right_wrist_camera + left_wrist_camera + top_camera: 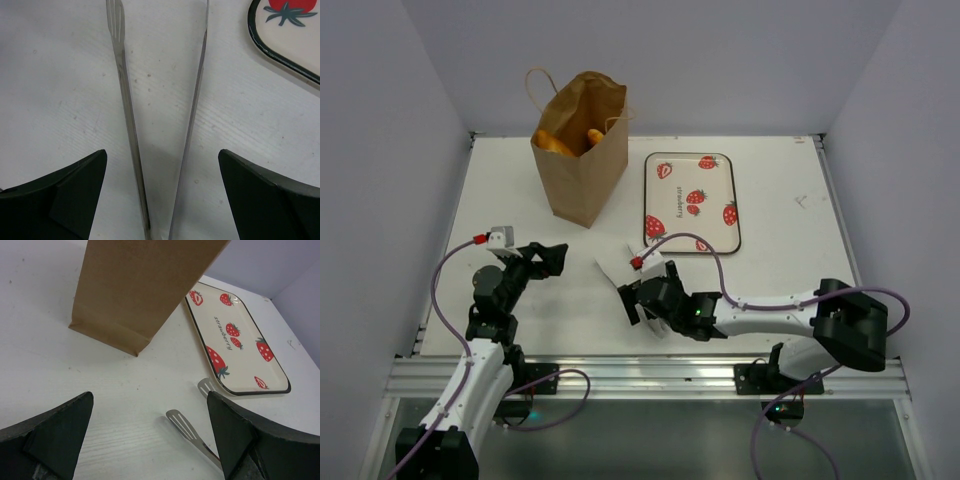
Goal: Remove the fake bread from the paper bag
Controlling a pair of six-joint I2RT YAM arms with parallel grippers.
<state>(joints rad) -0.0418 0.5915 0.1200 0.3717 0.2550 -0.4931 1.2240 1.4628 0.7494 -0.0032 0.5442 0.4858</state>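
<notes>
Brown kraft paper bag (578, 160) stood upright on the counter (520, 200), far left of centre, mouth open, twisted loop handles up. Glossy golden-orange fake bread (556, 143) loaves lay inside, tops visible at mouth.

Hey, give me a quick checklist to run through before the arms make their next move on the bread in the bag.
1. Bag upright, mouth open: ok.
2. Bread showing at the bag's mouth: ok.
3. Tray bare, ready for bread: ok.
4. Right gripper open, tongs lying between its fingers: ok.
5. Left gripper open, facing the bag: ok.
6. Loaf count inside: cannot tell.
</notes>
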